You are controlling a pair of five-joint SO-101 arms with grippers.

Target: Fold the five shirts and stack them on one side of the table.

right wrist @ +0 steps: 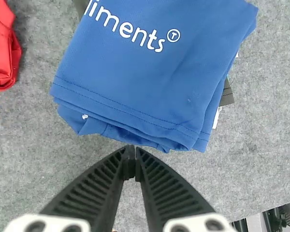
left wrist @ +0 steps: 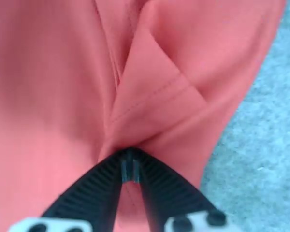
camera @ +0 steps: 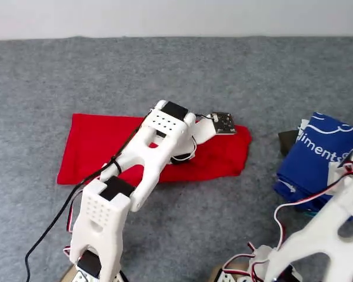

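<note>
Two black ribbed hands are both closed: the right hand [right wrist: 130,164] empty above the grey felt worktop [right wrist: 275,125] just beside the folded blue fabric shirt [right wrist: 154,82] bearing white lettering [right wrist: 130,30], the left hand [left wrist: 130,169] farther off pinching a fold of the red fabric shirt [camera: 100,147] lying mid-worktop.

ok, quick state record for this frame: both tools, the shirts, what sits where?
left tool: shut, pinching a pleat of the red shirt
right tool: shut, empty, over the grey mat, just short of the blue shirt
red shirt: partly folded, lying flat mid-table
blue shirt: folded, on top of a pile by the right arm; a darker edge shows beneath it
pile count: cannot tell
</note>
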